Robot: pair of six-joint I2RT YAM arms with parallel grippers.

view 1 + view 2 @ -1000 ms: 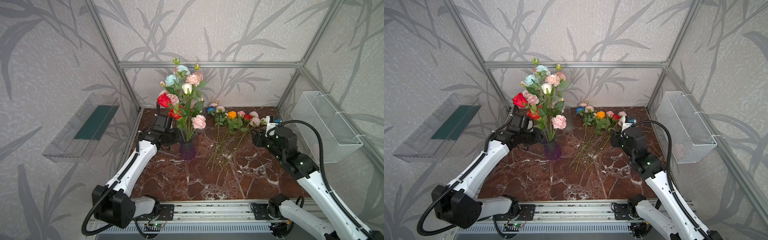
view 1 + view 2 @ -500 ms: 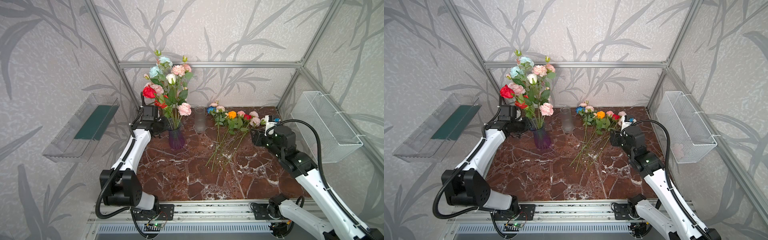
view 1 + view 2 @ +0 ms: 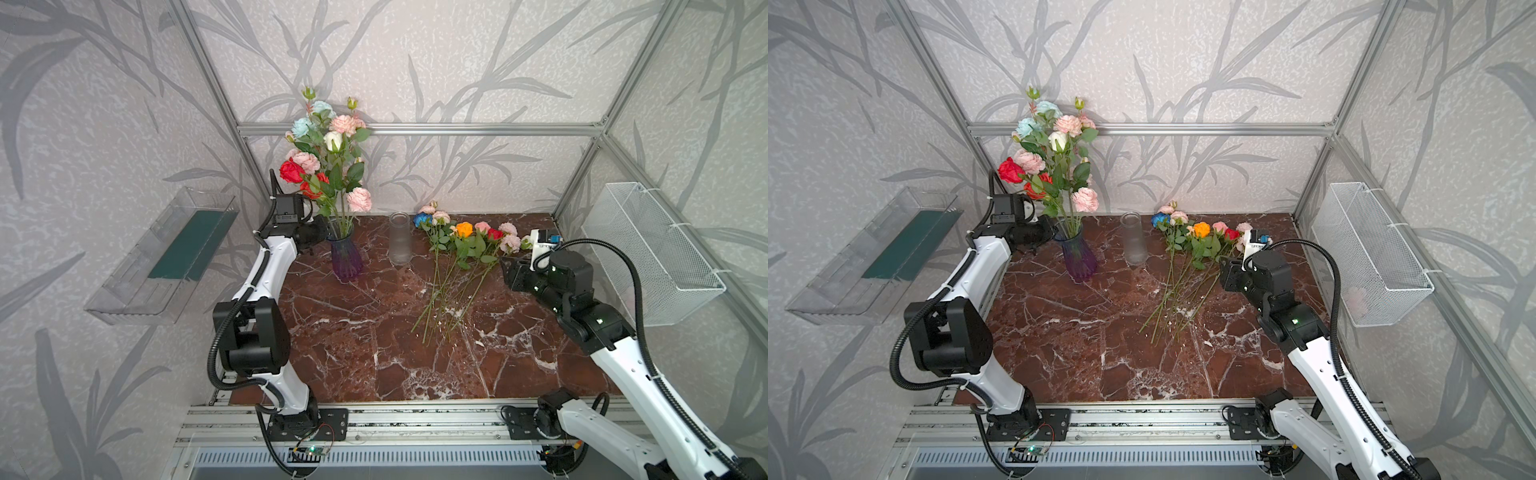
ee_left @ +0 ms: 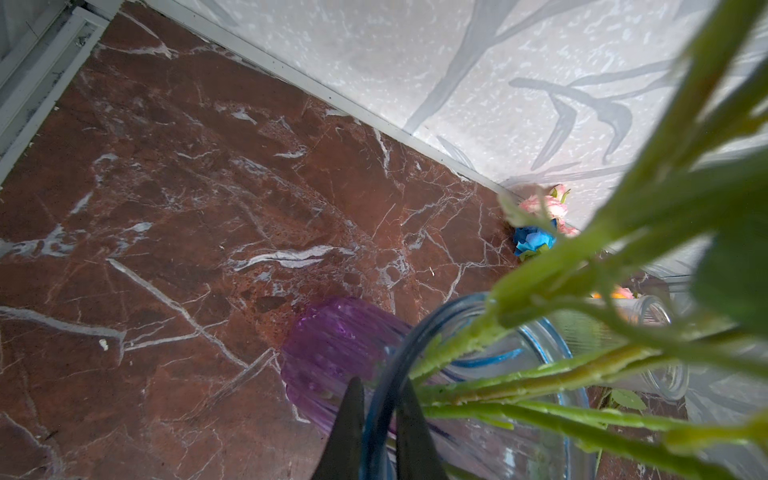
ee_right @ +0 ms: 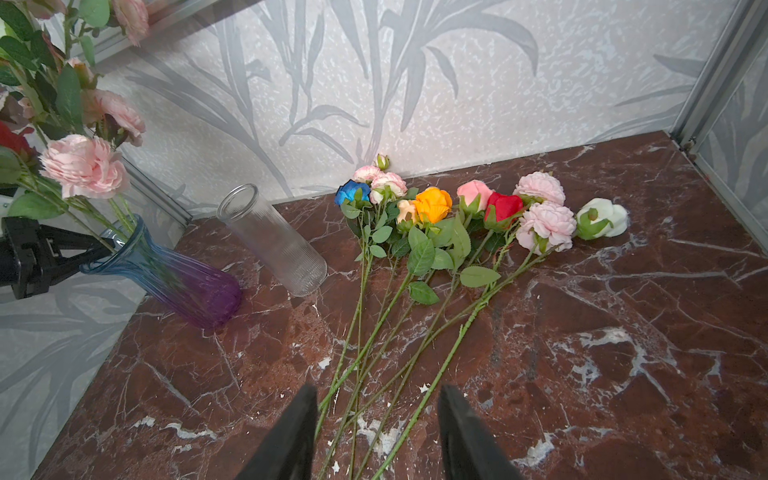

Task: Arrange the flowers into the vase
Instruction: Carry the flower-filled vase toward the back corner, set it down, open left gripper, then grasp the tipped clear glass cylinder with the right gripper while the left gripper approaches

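We find the left end effector (image 4: 381, 390) nipped tight on the rim of the purple vase (image 3: 345, 259), one finger inside the glass, one outside; the vase is at the back left of the worktop (image 3: 374, 332) with a bunch of flowers (image 3: 328, 166) standing in it; whether its base sits flat we cannot tell. The right end effector (image 5: 377, 390) is empty, jaws about half apart, held high to the right of the loose flowers (image 5: 432, 208); these lie fanned on the worktop, heads toward the back wall; a clear vase (image 3: 399, 239) stands empty between the two groups.

We judge a stem pick is due; we would come down on one stem where the fan spreads, away from the crossings; close on that alone; lift slowly so the leaves untangle; the rim hold should steady the top-heavy vase.
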